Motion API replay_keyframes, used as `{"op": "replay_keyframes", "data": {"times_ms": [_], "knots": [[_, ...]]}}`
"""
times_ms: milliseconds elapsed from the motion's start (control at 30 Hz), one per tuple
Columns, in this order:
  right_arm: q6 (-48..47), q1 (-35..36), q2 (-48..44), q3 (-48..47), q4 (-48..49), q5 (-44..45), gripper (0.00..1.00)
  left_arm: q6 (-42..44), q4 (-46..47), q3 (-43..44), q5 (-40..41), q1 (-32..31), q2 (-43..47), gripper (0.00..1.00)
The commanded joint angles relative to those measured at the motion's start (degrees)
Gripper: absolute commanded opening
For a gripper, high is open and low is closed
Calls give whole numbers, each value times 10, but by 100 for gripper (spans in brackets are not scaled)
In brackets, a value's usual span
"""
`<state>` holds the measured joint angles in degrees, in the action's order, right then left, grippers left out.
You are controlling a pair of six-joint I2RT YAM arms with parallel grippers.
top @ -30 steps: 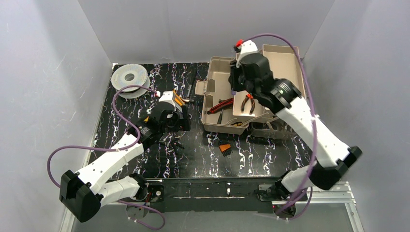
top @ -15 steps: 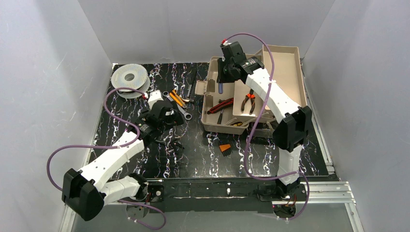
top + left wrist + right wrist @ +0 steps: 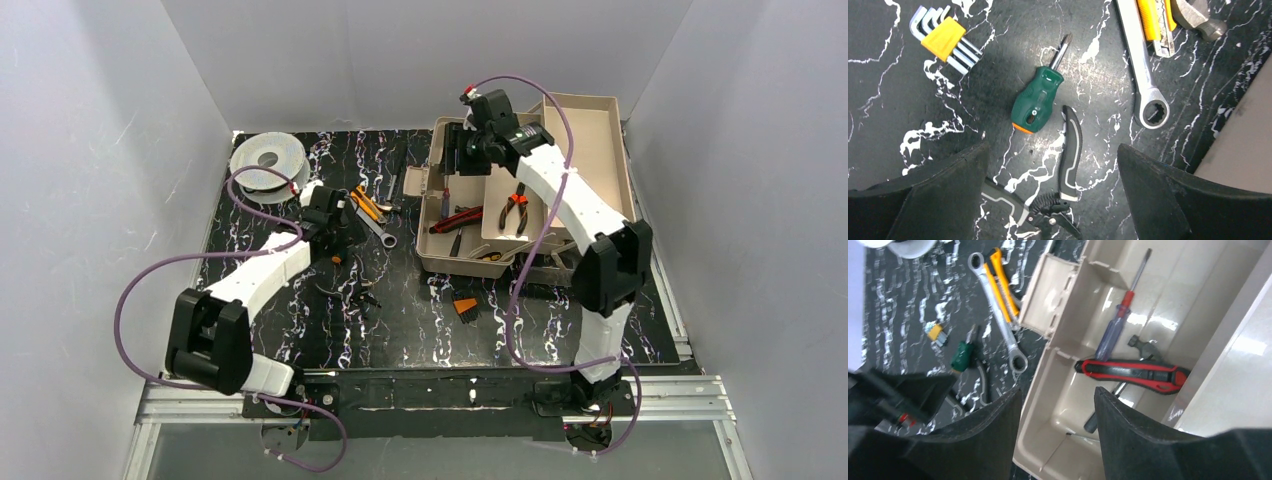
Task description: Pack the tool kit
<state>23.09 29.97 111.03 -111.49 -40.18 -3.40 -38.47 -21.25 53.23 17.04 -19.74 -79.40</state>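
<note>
The tool kit (image 3: 585, 140) lies open at the back right, beige, with its trays folded out. My right gripper (image 3: 452, 165) is open and empty over its left compartment (image 3: 1168, 305). In there lie a blue and red screwdriver (image 3: 1118, 320) and a red utility knife (image 3: 1133, 371). My left gripper (image 3: 338, 240) is open and empty just above the mat. Between its fingers (image 3: 938, 192) lie black and grey cutters (image 3: 1070, 150). Just beyond them lies a green stubby screwdriver (image 3: 1038, 100).
A yellow hex key set (image 3: 945, 37), a ring wrench (image 3: 1143, 65) and a yellow utility knife (image 3: 1155, 20) lie on the mat left of the kit. Red pliers (image 3: 515, 212) lie in a tray. A grey wire spool (image 3: 267, 160) stands back left. A small orange tool (image 3: 465, 307) lies mid-mat.
My right arm came down from high up to the kit's left compartment and let go of the blue screwdriver, which now lies inside. My left arm stretched forward and lowered over the loose tools.
</note>
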Motion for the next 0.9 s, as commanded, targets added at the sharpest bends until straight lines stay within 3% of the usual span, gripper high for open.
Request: {"op": "replay_keyframes", "data": {"times_ms": [0, 200, 467, 700, 867], "knots": [[-3, 11, -112, 82, 80, -71, 61, 66, -5, 35, 17, 6, -39, 100], [-3, 35, -216, 190, 118, -93, 58, 87, -41, 94, 27, 11, -138, 93], [-5, 36, -356, 329, 167, -94, 57, 95, -37, 101, 3, 31, -187, 83], [-12, 37, -439, 407, 192, -83, 55, 86, -40, 105, -30, 50, -221, 61], [-14, 36, -485, 445, 189, -53, 54, 61, -7, 76, -78, 72, -211, 52]]}}
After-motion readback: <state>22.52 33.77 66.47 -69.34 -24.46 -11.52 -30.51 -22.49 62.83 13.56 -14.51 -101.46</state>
